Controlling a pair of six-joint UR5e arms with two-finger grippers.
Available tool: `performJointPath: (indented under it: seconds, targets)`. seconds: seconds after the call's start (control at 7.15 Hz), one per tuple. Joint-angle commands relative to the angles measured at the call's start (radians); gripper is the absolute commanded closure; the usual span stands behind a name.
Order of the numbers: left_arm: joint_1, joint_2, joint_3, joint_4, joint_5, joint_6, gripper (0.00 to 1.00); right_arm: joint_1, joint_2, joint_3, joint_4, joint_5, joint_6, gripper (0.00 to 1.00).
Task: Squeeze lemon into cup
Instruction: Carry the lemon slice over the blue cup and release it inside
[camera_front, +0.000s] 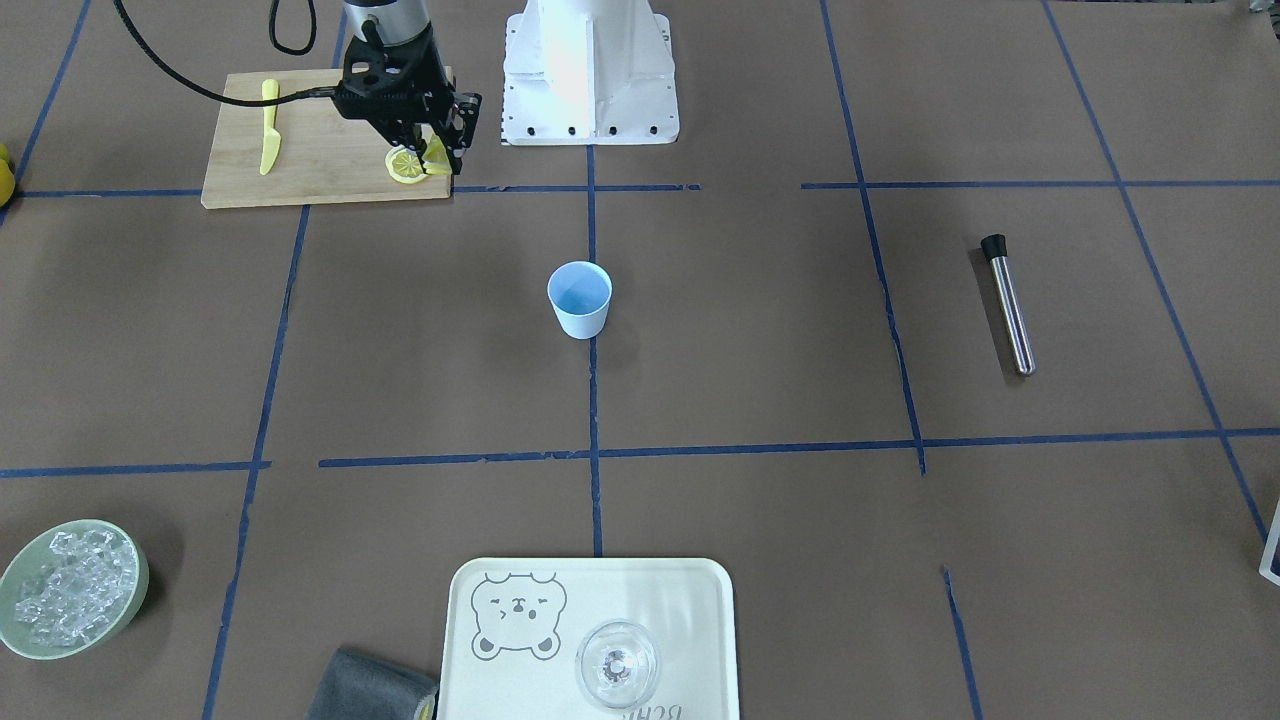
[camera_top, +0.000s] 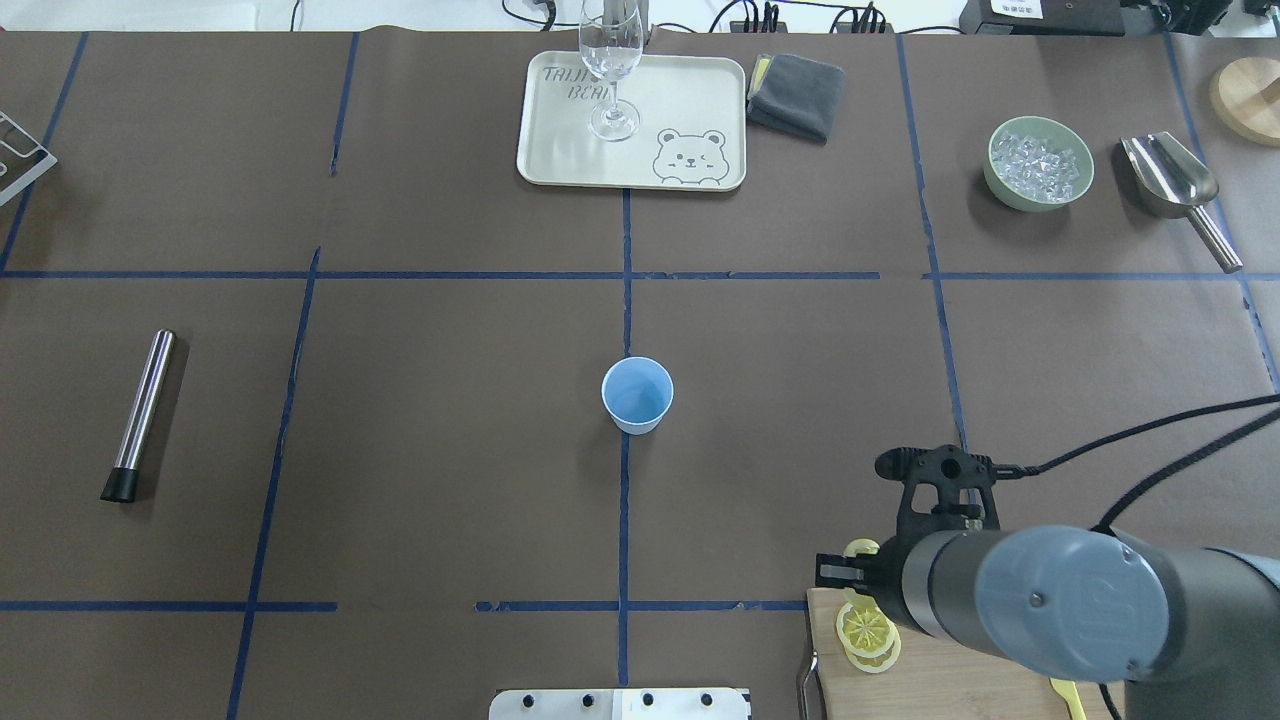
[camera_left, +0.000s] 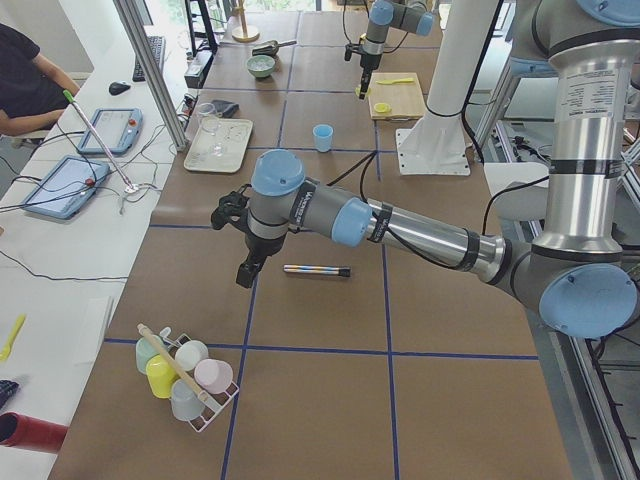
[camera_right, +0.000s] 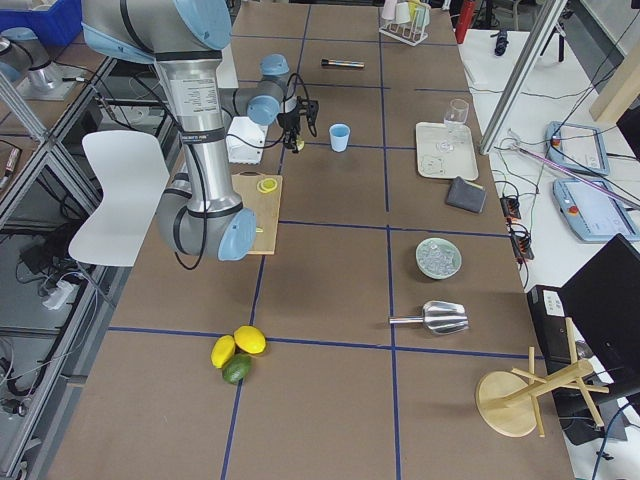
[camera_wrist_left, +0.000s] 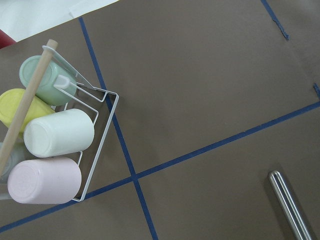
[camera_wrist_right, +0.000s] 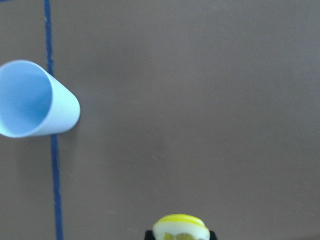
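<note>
A thin round yellow lemon slice (camera_wrist_right: 181, 227) is pinched in the right gripper (camera_front: 437, 158), near the robot-side edge of the tabletop (camera_top: 400, 400). The small light-blue plastic cup (camera_top: 637, 393) stands at the tabletop's centre, ahead and to that gripper's left. The left gripper (camera_left: 245, 272) is farther off, and its opening cannot be told.

Bare table (camera_top: 780, 440) between right gripper (camera_front: 436, 160), lemon (camera_wrist_right: 180, 227) pinched in it, and cup (camera_top: 637, 394): open lane, nothing in way. Cup mouth uncovered, free room all round. Cutting board (camera_front: 320, 150) by gripper holds spare slice (camera_front: 405, 166), knife (camera_front: 269, 130). Robot base (camera_front: 588, 90) near board. Tray (camera_top: 560, 150), glass (camera_top: 611, 55) well beyond cup
</note>
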Motion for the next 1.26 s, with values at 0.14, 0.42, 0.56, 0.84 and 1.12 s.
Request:
performJointPath:
  seconds: [0.14,0.42,0.56,0.84,1.12]
  targets:
    - [0.004,-0.006,0.029,-0.002,-0.004,-0.002,0.00,0.167,0.267,-0.202,-0.067,0.093,-0.062,0.60]
    - [0.002,-0.006,0.027,0.000,-0.003,-0.002,0.00,0.198,0.392,-0.380,-0.030,0.094,-0.086,0.60]
    - [0.002,-0.007,0.027,0.000,-0.004,-0.002,0.00,0.213,0.448,-0.483,0.017,0.096,-0.088,0.59]
    - [0.002,-0.007,0.027,0.001,-0.004,-0.003,0.00,0.212,0.464,-0.550,0.064,0.111,-0.084,0.55]
    - [0.004,-0.007,0.029,0.002,-0.004,-0.003,0.00,0.180,0.460,-0.559,0.056,0.128,-0.077,0.53]
